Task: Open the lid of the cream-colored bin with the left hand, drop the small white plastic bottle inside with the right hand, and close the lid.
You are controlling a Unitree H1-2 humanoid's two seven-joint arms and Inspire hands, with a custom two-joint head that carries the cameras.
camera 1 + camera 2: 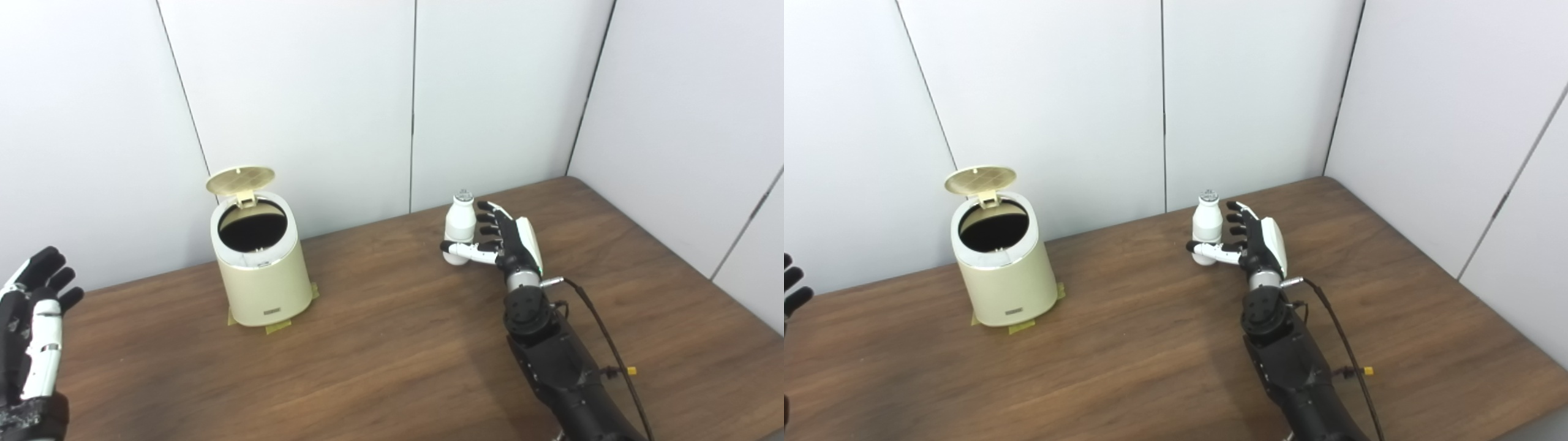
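Observation:
The cream-colored bin [263,275] stands on the brown table at the left, its round lid [240,179] tipped up and back so the dark inside shows. A small white plastic bottle [460,225] stands upright on the table, right of centre. My right hand [499,239] is beside it on its right, open: the thumb reaches across in front of the bottle's lower part and the fingers [488,217] spread at its side, not closed on it. My left hand [33,318] hovers at the far left edge, open, palm facing inward, well away from the bin.
Yellow tape tabs [278,326] show under the bin's base. A black cable [603,334] with a small yellow connector [631,370] runs along my right forearm. White wall panels close off the back and right of the table [380,349].

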